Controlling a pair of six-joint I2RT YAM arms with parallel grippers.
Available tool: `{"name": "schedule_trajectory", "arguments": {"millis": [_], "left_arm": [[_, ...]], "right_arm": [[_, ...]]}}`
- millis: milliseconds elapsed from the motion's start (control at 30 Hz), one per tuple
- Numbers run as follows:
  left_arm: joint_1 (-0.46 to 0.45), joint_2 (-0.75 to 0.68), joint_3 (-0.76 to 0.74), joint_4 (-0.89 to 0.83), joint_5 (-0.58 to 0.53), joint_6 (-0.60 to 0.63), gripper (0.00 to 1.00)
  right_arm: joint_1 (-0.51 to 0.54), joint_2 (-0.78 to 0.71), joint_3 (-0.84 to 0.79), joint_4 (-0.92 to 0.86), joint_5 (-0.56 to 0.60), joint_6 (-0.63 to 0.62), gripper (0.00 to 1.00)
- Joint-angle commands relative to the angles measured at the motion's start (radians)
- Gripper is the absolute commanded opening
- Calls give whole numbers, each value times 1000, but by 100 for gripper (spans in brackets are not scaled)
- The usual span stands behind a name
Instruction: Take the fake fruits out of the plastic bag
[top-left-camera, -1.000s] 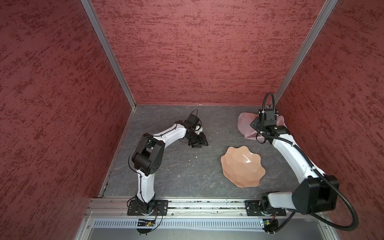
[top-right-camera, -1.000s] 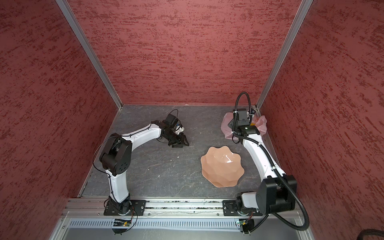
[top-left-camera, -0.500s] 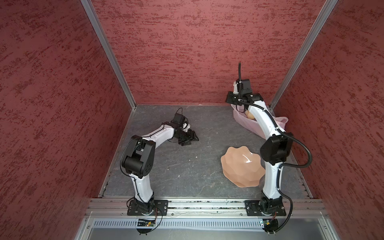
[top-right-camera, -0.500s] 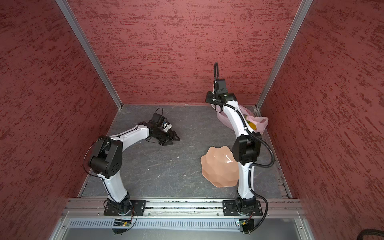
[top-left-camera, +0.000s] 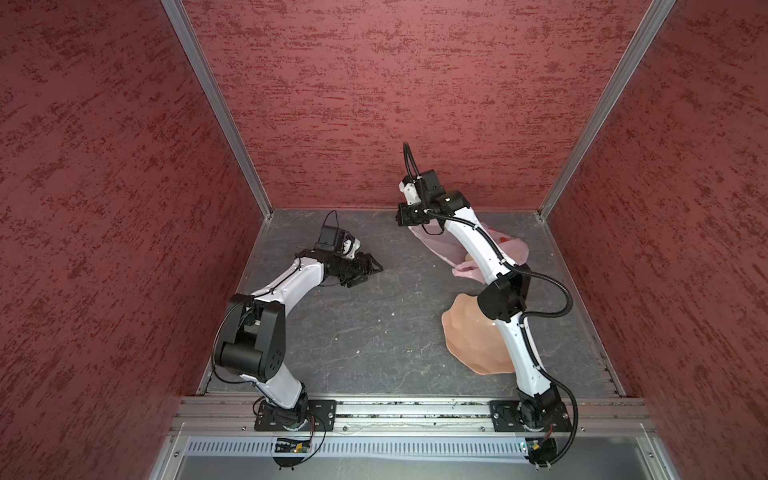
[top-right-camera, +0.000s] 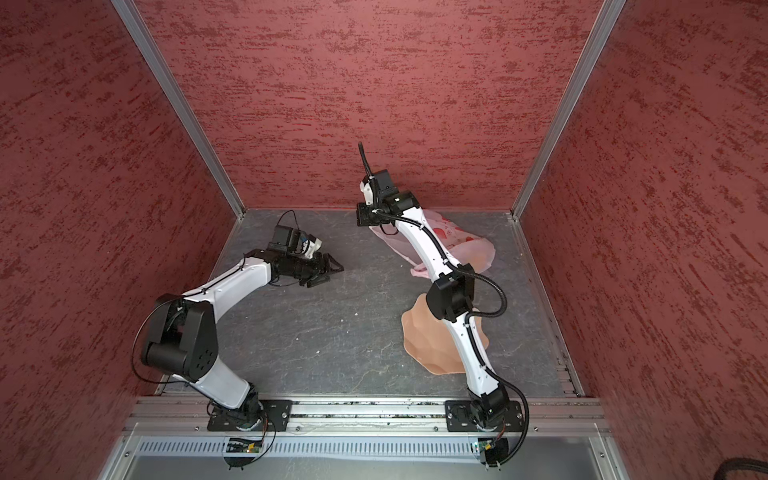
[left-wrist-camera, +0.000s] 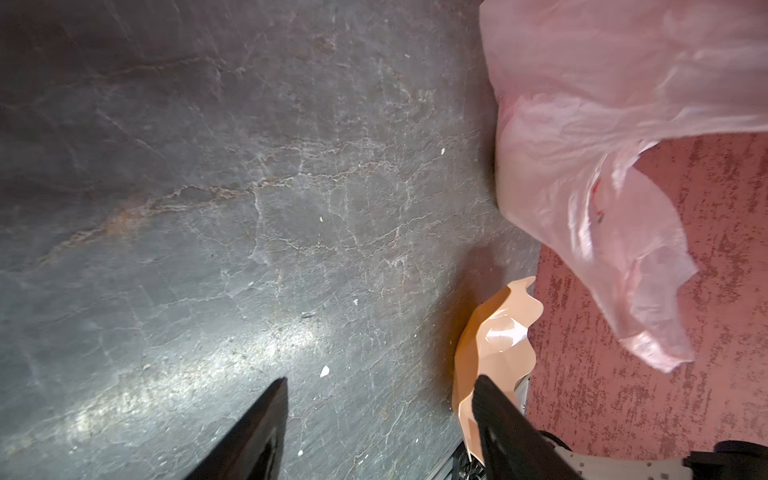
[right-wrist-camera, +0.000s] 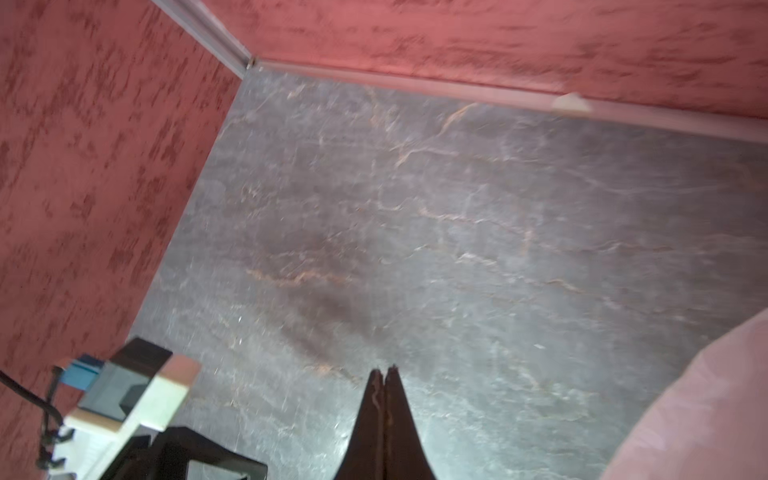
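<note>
Bag-lifting step: my right pincer, closed on an edge of the thin translucent pale-pink plastic bag, holds it up near the back middle of the grey surface, small fake fruits seemingly inside; next, my open, empty left pincer must reach its mouth.

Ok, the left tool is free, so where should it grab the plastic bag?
Probably pinch the plastic bag by its loose hanging flap, coming across the table from the left: it dangles free and thin, while the right tool holds the top corner.
</note>
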Motion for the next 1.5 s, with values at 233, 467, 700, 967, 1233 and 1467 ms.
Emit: {"name": "schedule_trajectory", "arguments": {"millis": [233,467,700,967,1233,1467], "left_arm": [[-93,-36,5,210,23,57,73],[-160,-7,61,274,10,81,73],[-203,-30,93,257,-29,127,74],[-216,82,252,222,-81,167,73],[-220,261,413,203,-57,159,28],[-222,281,421,210,-51,148,8]], "right_arm": [[98,-173,-6,-128,202,97,30],[132,-384,-251,-211,392,183,53],[166,-696,-649,-110,480,297,59],[166,-1011,-941,-72,607,389,63],[85,-1191,-1170,-40,655,435,66],[-37,-1158,-1286,31,610,413,80]]}}
